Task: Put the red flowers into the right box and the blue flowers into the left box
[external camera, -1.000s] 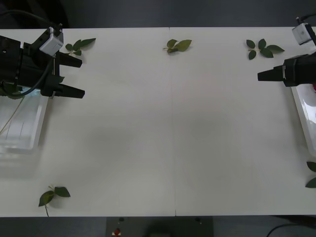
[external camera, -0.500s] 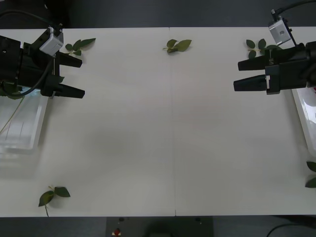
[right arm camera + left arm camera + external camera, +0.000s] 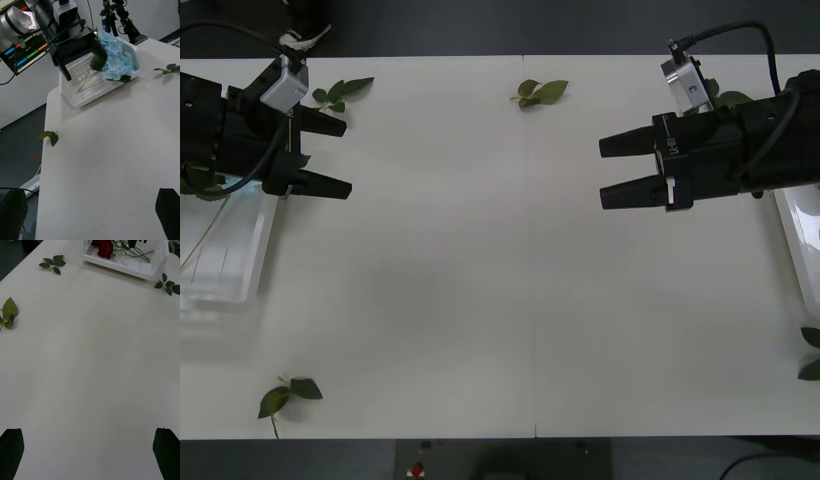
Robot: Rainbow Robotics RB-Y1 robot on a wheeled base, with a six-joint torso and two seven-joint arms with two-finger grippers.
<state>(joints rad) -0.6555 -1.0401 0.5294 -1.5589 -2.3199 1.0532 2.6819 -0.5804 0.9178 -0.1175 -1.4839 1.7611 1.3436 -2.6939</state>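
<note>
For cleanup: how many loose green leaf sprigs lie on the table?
5 leaf sprigs: far left, far centre, far right by the right gripper, near left, right edge; more may be hidden.

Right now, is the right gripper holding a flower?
No, the right gripper hangs open over the bare table with nothing between its black fingers.
</note>
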